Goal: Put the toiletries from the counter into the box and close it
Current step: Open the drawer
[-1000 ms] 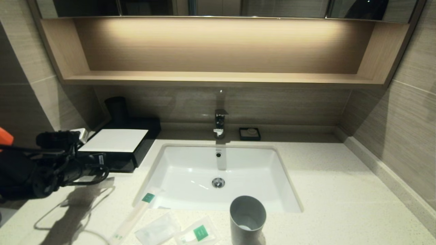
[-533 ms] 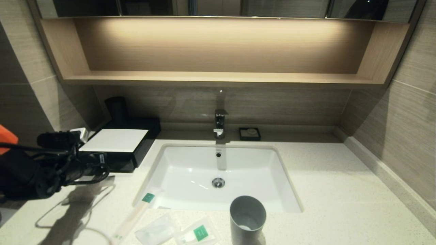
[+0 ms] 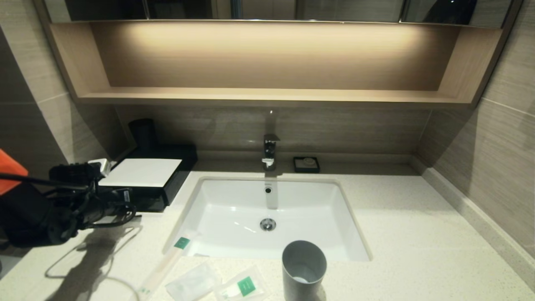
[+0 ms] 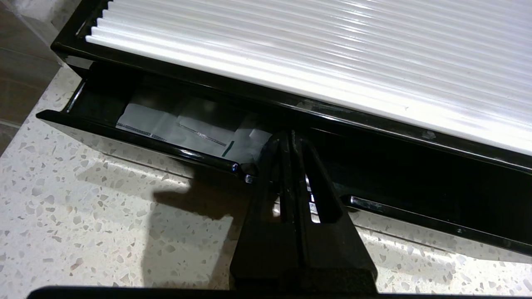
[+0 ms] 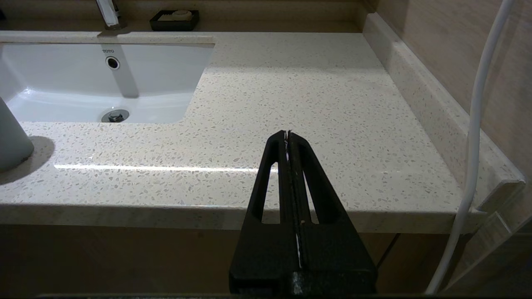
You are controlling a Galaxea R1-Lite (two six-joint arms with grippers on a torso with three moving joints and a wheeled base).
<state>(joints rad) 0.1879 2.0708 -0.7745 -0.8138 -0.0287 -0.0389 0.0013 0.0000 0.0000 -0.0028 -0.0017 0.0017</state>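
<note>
The box (image 3: 142, 172), black with a white ribbed top (image 4: 332, 54), stands at the counter's (image 3: 401, 225) back left. Its drawer (image 4: 137, 138) is pulled out a little, and pale packets (image 4: 183, 128) lie inside. My left gripper (image 4: 289, 135) is shut with nothing between its fingers, its tips over the drawer's front rim; in the head view the left gripper (image 3: 125, 201) is at the box's front. On the counter's near edge lie the wrapped stick (image 3: 167, 261) and two sachets (image 3: 194, 284) (image 3: 242, 286). My right gripper (image 5: 287, 133) is shut, parked off the counter's front right.
A grey tumbler cup (image 3: 304, 267) stands near the front edge beside the sachets. The white basin (image 3: 234, 217) sits mid-counter, with the tap (image 3: 270, 151) and a small black soap dish (image 3: 306, 164) behind it. A dark cylinder (image 3: 143, 133) stands behind the box.
My left arm has edged slightly to the right, toward the box's front. The toiletries, the cup and the box top have not moved.
</note>
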